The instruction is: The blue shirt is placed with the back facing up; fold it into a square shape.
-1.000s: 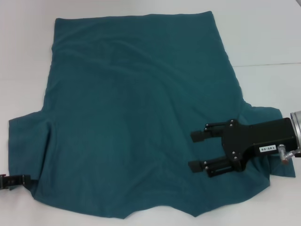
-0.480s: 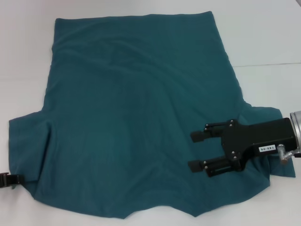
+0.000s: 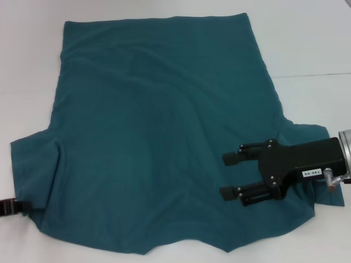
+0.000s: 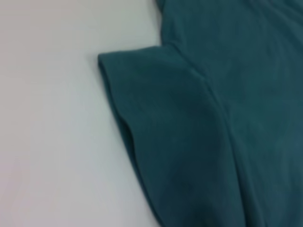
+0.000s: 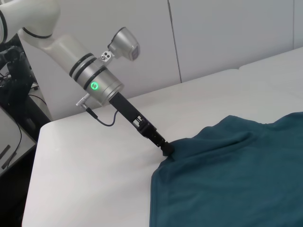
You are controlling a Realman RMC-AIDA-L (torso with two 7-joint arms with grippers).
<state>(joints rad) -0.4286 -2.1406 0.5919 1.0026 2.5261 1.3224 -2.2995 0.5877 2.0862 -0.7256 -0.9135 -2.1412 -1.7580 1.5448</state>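
The blue shirt (image 3: 159, 126) lies spread flat on the white table (image 3: 307, 44), hem at the far side and both sleeves near me. My right gripper (image 3: 226, 175) hovers over the shirt next to its right sleeve, open, with nothing between its fingers. My left gripper (image 3: 11, 207) shows only as a black tip at the picture's left edge, at the lower corner of the left sleeve. In the right wrist view the left gripper (image 5: 163, 147) meets the sleeve edge of the shirt (image 5: 236, 175). The left wrist view shows the left sleeve (image 4: 180, 123) lying flat.
A seam (image 3: 312, 75) crosses the table top at the right. In the right wrist view, wall panels stand behind the table, and dark equipment with cables (image 5: 14, 94) sits beyond its edge.
The left gripper's black tip has barely moved at the left edge. The shirt and the right gripper have not moved.
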